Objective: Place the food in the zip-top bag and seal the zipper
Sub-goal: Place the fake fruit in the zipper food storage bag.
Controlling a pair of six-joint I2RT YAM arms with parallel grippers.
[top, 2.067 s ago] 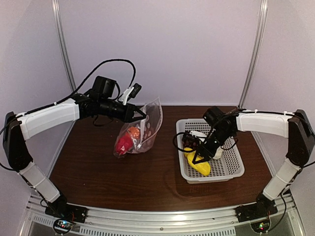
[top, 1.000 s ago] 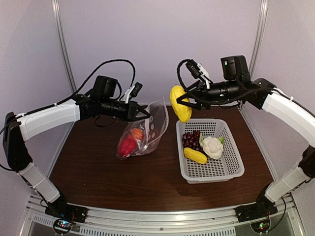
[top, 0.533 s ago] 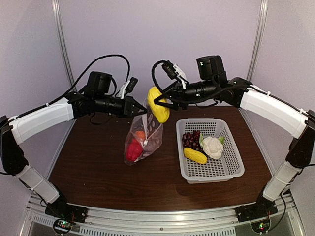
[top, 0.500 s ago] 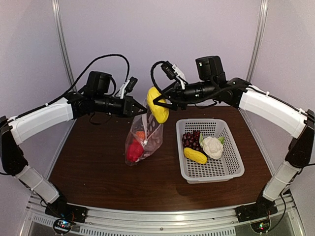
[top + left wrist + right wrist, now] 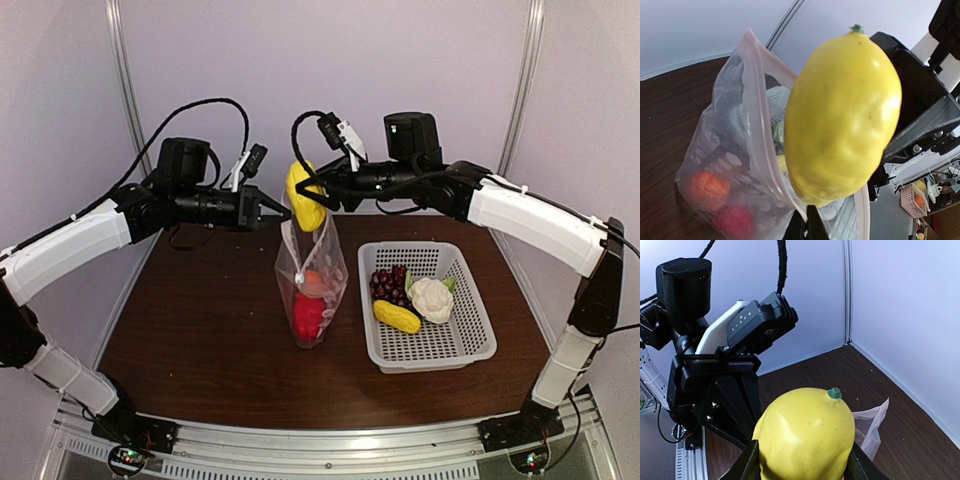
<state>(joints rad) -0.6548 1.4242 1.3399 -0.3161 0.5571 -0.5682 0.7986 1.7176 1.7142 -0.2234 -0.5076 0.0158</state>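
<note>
Desk: Tools, food, where?
Photographer: The left tool point(image 5: 283, 210) is pressed together on the zip-top bag point(image 5: 318, 262) mouth edge. The right tool point(image 5: 312, 190) pinches a yellow fruit point(image 5: 303, 200) at the mouth's 12 o'clock. Red pepper point(image 5: 308, 318) and orange point(image 5: 313, 280) are inside. The basket point(image 5: 470, 335), at the bag's 3 o'clock on the worktop point(image 5: 200, 330), holds grapes point(image 5: 388, 283), cauliflower point(image 5: 432, 297) and a yellow piece point(image 5: 397, 316).

Lemon-like piece point(image 5: 304, 196): bright yellow, tiny green tip. Bag point(image 5: 326, 254): clear w/ pale whitish dots. Pepper point(image 5: 307, 317) red, round fruit point(image 5: 313, 281) orange. Basket point(image 5: 468, 342): white, perforated. Grapes point(image 5: 388, 282) dk purple; cauliflower point(image 5: 432, 297) white, green leaves; banana-like piece point(image 5: 397, 316) yellow. Table point(image 5: 200, 320) dk brown.
</note>
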